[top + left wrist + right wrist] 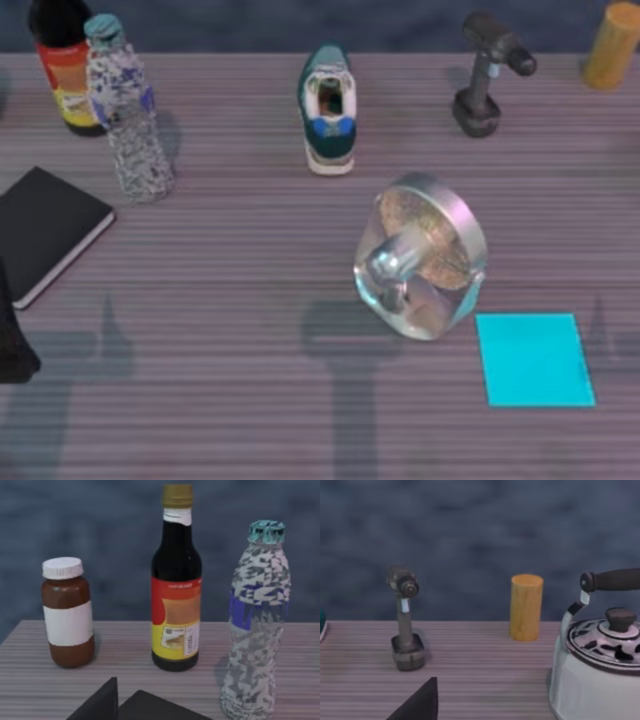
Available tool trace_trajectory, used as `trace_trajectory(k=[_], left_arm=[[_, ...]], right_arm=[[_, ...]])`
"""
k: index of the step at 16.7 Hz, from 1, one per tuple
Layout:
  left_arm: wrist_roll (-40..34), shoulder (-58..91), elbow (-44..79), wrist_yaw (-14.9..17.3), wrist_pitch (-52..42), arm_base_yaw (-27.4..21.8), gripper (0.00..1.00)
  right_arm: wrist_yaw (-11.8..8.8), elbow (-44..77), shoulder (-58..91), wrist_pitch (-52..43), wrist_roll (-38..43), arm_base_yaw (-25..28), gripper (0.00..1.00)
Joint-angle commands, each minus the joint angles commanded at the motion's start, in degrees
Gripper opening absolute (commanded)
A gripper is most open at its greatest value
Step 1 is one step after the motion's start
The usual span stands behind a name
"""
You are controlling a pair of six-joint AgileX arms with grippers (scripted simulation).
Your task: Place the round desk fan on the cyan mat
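**Desk:** What do you have on the left?

**Operator:** My left arm is parked at the left edge of the worktop (240, 300). On its wrist view I see only a dark sliver of the left tool (102, 705), so I cannot tell whether it is wide or narrow. It holds nothing that I can see. A black notebook (50, 230) lies flat near that edge. Behind it, a dark sauce bottle (62, 70) and a clear water bottle (130, 120) stand upright just beside each other. The wrist view also shows a brown jar (67, 612) with a white lid, apart from the sauce bottle.

**Desk:** And the middle?

**Operator:** A shoe (328, 108) sits toward the far edge. The round desk fan (420, 255) is right of centre and nearer to me than the shoe. Neither tool is on it. It rests on the worktop, not on the mat.

**Desk:** Where is the mat?

**Operator:** The cyan mat (537, 358) lies flat and bare, just beside the fan on its right and nearer side. I cannot tell whether they touch. A drill (485, 85) and a yellow cylinder (612, 45) stand at the far right. My right arm is outside the top view. Its wrist view shows a kettle (600, 670) and an edge of the right tool (420, 702), and I cannot tell that tool's state either.
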Motion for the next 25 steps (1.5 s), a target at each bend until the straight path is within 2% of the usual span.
trace_trajectory(k=[4,9,13,21,25], left_arm=[[0.0,0.0,0.0,0.0,0.0,0.0,1.0],[0.0,0.0,0.0,0.0,0.0,0.0,1.0],[0.0,0.0,0.0,0.0,0.0,0.0,1.0],[0.0,0.0,0.0,0.0,0.0,0.0,1.0],[0.0,0.0,0.0,0.0,0.0,0.0,1.0]], right_arm=[[0.03,1.64,1.73,-1.66,-0.31,0.53,1.0],[0.36,15.87,16.49,-14.39,-2.22,4.34,1.0],[0.5,36.75,37.89,-29.15,-3.92,9.11,1.0],[0.03,89.64,88.21,-59.8,-6.9,20.21,1.0],[-0.04,112.2,109.94,-73.71,-8.46,25.07,1.0]])
